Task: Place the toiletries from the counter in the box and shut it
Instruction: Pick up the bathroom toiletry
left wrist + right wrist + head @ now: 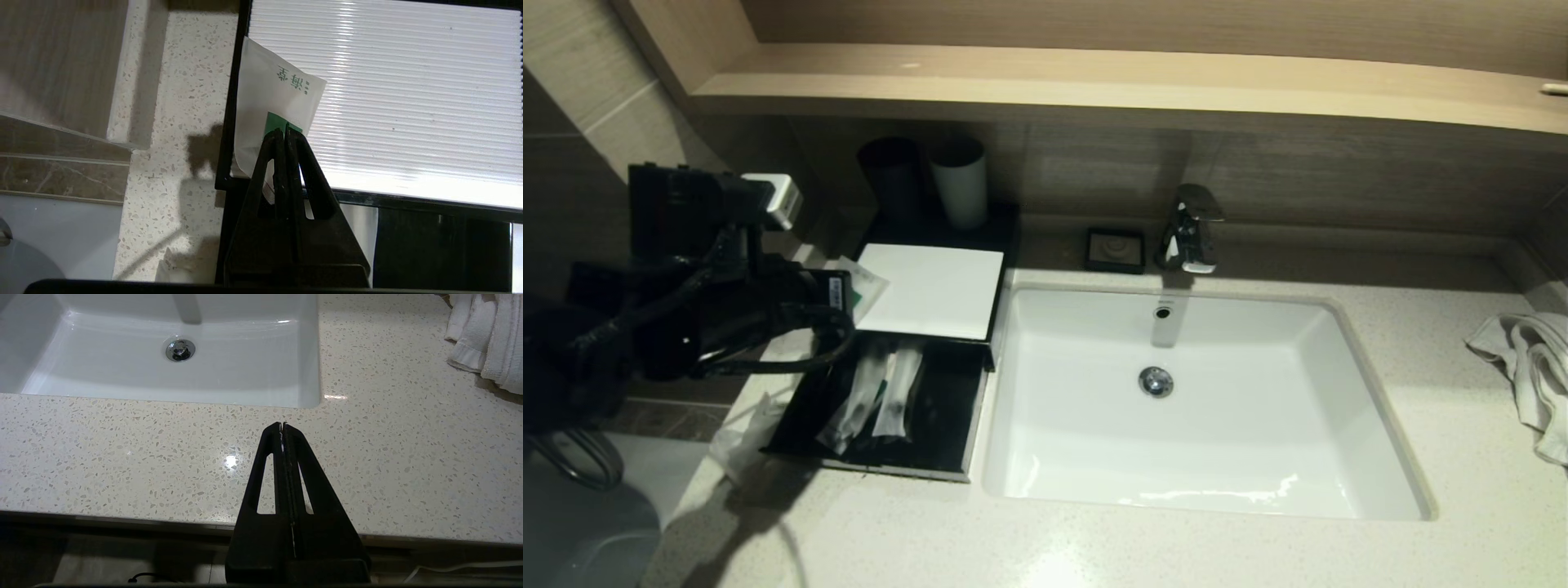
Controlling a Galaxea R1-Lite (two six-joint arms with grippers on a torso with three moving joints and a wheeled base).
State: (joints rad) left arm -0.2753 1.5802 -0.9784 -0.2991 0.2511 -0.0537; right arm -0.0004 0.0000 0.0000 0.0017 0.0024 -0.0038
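Observation:
My left gripper (284,130) is shut on a white toiletry packet (273,94) with a green label and holds it over the left edge of the black box (792,425), by the white ribbed lid (931,287). In the head view the packet (864,286) sticks out past the left arm. Several white packets (882,396) lie in the open front part of the box. Another white packet (739,437) lies on the counter left of the box. My right gripper (282,425) is shut and empty above the counter's front edge, out of the head view.
A white sink (1201,400) with a chrome tap (1192,229) lies right of the box. A black cup (892,175) and a white cup (961,186) stand behind the box. A black soap dish (1116,249) sits by the tap. A white towel (1531,367) lies far right.

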